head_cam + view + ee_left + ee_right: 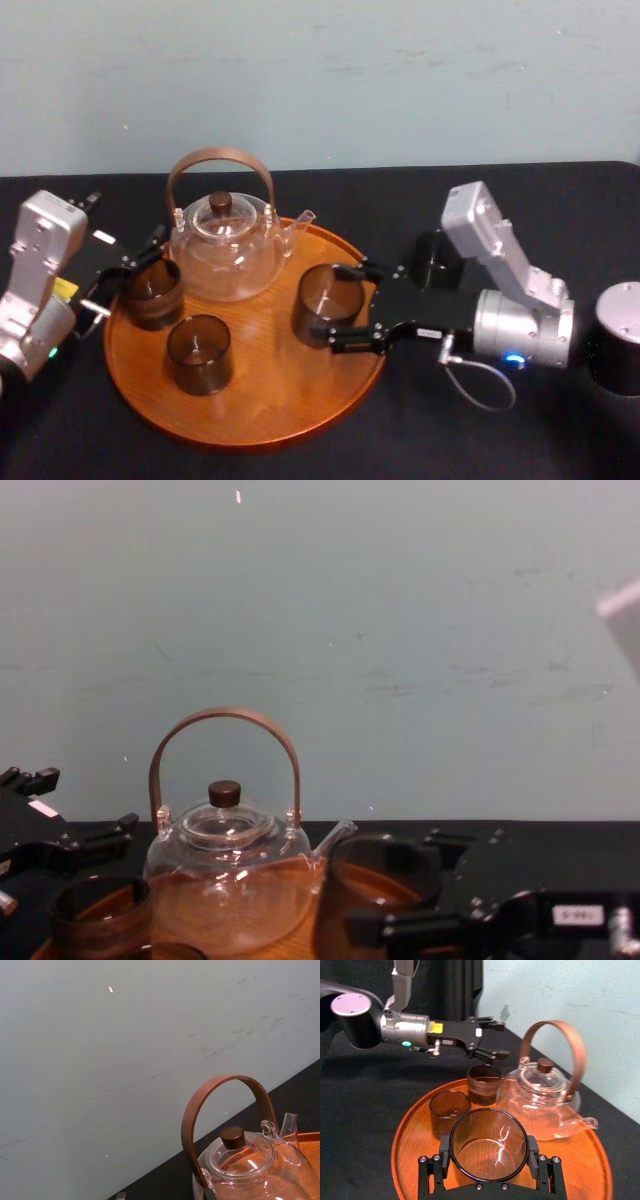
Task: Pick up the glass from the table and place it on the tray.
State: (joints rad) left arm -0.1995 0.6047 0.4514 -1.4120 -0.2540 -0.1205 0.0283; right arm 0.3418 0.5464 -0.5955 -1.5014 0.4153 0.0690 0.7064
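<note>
i get soft, even light in every view. the pale wall (400,630) is bright and flat, with a few small white specks on it. the black table cloth (500,440) swallows shadows, so i see almost none under anything. the tray (270,400) carries a mild warm sheen. thin white streaks of glare curl inside the glass (488,1144) in the right wrist view. small highlights sit on the lid and belly of the teapot (228,250).

The tray (250,415) is smooth, glossy wood. The glass (327,298) is smoky and shiny; the teapot (228,255) clear glass, wooden-handled. The table (560,440) wears matt black cloth.
</note>
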